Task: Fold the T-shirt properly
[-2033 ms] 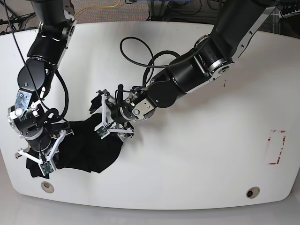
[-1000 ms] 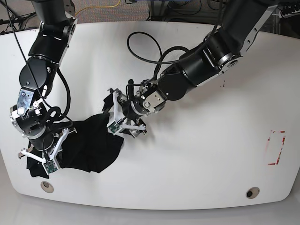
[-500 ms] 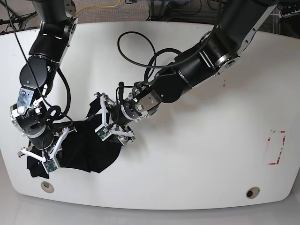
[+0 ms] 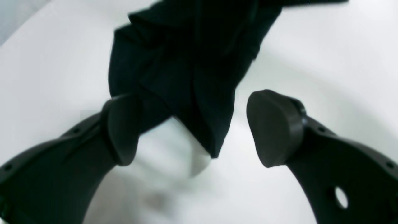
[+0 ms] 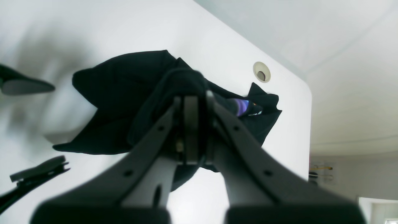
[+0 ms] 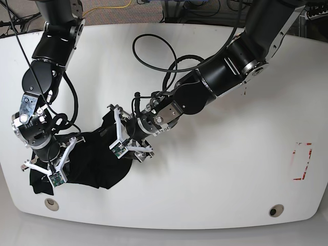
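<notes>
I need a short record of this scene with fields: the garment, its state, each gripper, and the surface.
garment: plain black soft cloth T-shirt
state: crumpled in a bunch, not folded, near the table's front corner
left gripper: open, a point of the cloth between its fingers, not clamped
right gripper: shut on a bunched fold of the T-shirt
surface: white table
other: round hole in the table beside the cloth
</notes>
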Robot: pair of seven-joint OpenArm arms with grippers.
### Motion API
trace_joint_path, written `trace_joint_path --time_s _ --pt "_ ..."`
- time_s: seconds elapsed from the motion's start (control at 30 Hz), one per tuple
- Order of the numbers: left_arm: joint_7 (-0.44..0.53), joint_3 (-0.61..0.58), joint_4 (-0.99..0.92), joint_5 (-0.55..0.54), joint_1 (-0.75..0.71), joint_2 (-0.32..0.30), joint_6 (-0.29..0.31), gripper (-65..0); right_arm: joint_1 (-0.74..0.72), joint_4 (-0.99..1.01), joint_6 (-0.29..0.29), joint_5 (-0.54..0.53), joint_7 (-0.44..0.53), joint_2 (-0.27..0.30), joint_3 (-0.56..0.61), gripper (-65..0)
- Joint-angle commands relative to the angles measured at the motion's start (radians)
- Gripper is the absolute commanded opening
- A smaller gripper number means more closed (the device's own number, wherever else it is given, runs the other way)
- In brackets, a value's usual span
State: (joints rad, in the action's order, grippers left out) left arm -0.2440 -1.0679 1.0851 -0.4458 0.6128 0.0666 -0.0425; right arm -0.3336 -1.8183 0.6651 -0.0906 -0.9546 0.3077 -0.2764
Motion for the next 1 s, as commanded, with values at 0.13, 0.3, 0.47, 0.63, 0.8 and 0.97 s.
trace_joint_path --time_s 0.13,0.3,0.47,0.63,0.8,0.97 --pt "0.024 0.017 0.018 -0.008 0.030 0.021 -0.003 -13.7 -0.025 -0.016 -0.003 -0.007 0.025 0.010 0.001 -65.0" --pt "0.027 0.021 0.006 -0.019 0.031 0.034 0.009 -13.8 -0.031 -0.010 -0.001 -0.005 0.022 0.010 0.007 -64.9" --pt "0.035 0.024 -0.009 -0.021 0.033 0.036 0.009 -13.5 -0.029 -0.016 0.000 -0.006 0.021 0.010 0.005 -64.8" --pt "0.041 0.029 -0.009 -0.011 0.036 0.028 0.009 -13.0 -0.028 -0.023 0.002 -0.007 0.018 0.012 0.002 -64.5" --pt "0.042 0.038 0.007 -0.010 0.035 0.024 0.009 -13.0 -0.029 -0.022 0.002 -0.008 0.018 0.011 0.004 -64.5" --pt "0.029 0.049 0.023 -0.009 0.033 0.021 0.008 -13.7 -0.029 -0.019 0.008 -0.008 0.017 0.011 0.007 -64.4"
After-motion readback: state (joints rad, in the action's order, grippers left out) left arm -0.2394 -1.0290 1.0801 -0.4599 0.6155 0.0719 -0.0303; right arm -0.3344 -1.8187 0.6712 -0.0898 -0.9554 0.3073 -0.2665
